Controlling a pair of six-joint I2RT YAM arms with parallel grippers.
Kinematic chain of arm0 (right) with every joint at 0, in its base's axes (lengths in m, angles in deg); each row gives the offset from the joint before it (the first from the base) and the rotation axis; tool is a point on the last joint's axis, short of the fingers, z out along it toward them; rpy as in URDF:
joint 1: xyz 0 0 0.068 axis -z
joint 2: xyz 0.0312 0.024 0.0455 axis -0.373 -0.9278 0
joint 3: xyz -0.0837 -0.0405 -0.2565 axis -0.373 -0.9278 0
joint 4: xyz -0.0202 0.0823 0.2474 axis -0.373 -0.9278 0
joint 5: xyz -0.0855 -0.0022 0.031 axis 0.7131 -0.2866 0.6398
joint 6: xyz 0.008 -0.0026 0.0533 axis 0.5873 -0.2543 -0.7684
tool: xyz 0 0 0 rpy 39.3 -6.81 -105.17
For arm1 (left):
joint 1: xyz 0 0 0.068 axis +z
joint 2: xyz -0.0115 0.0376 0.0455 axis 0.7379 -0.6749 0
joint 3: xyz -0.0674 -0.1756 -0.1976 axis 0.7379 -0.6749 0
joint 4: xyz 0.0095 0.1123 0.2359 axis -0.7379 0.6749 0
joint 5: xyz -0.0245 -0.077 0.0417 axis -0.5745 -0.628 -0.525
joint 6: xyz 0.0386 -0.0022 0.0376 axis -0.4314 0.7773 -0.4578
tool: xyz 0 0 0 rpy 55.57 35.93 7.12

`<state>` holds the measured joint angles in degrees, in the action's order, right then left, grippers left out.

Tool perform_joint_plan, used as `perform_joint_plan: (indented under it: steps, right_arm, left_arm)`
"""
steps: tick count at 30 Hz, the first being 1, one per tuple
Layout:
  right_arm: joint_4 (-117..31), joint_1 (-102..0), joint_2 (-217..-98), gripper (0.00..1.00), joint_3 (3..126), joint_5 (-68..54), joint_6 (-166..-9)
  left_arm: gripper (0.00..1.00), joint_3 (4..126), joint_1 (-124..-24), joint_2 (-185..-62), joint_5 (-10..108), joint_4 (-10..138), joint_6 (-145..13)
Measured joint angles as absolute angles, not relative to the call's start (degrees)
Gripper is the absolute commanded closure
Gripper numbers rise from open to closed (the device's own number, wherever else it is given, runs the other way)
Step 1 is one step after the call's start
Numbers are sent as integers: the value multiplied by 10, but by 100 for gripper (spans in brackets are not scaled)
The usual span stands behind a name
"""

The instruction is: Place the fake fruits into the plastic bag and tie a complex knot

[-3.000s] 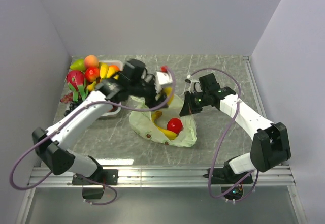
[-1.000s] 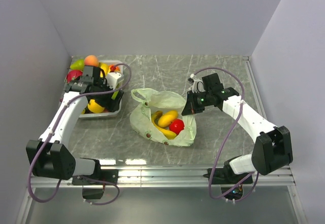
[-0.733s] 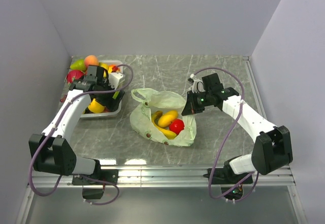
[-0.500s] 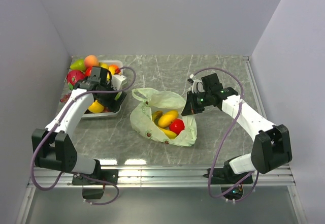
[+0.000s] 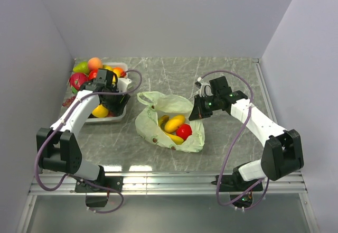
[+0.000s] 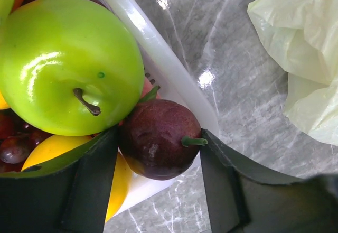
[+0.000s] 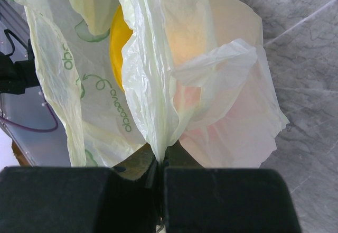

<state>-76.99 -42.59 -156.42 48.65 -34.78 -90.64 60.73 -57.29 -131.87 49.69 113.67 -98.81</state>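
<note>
The pale-green plastic bag (image 5: 168, 118) lies mid-table with its mouth open; a yellow fruit (image 5: 176, 122), a red apple (image 5: 184, 131) and a banana (image 5: 172, 138) lie inside. My right gripper (image 5: 194, 112) is shut on the bag's right edge, and the film (image 7: 158, 85) runs down between its closed jaws (image 7: 161, 161). My left gripper (image 5: 116, 102) is down in the tray of fake fruits. Its jaws (image 6: 158, 151) press both sides of a dark purple fruit (image 6: 156, 138) with a green stem, beside a green apple (image 6: 63, 64). No knot shows.
The clear tray (image 5: 122, 66) at the back left holds several more fruits: peach (image 5: 95, 63), green apple (image 5: 81, 67), pink dragonfruit (image 5: 78, 80), a yellow one (image 5: 100, 110). Its white rim (image 6: 158, 58) runs just behind the purple fruit. Walls close in on left, back and right.
My left arm has left the bag, where a yellow fruit now lies, and gone to the tray. Its jaws have narrowed onto the purple fruit. The right arm has stayed put.
</note>
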Motion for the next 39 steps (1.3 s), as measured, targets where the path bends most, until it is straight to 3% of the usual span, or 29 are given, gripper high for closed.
perform_joint_plan:
  steps: [9,16,21,29,30,37,39]
  right_arm:
    - [-770,-426,-1564,100,487,-346,-906]
    - [-770,-426,-1564,100,487,-346,-907]
    - [-770,-426,-1564,100,487,-346,-907]
    - [-769,-426,-1565,100,488,-346,-907]
    - [-770,-426,-1566,100,488,-346,-907]
    - [-770,-426,-1569,100,493,-344,-907]
    - [-771,-426,-1569,100,493,-344,-907]
  left_arm:
    - [49,646,-573,-1316,505,1178,-988]
    - [50,798,-586,-1308,449,1239,-981]
    - [48,887,-683,-1306,360,1226,-953]
    - [44,878,-830,-1363,265,1179,-921]
    - [43,873,-841,-1374,265,1172,-918]
    - [1,849,-881,-1449,284,1149,-919]
    - [1,846,-874,-1445,287,1149,-918]
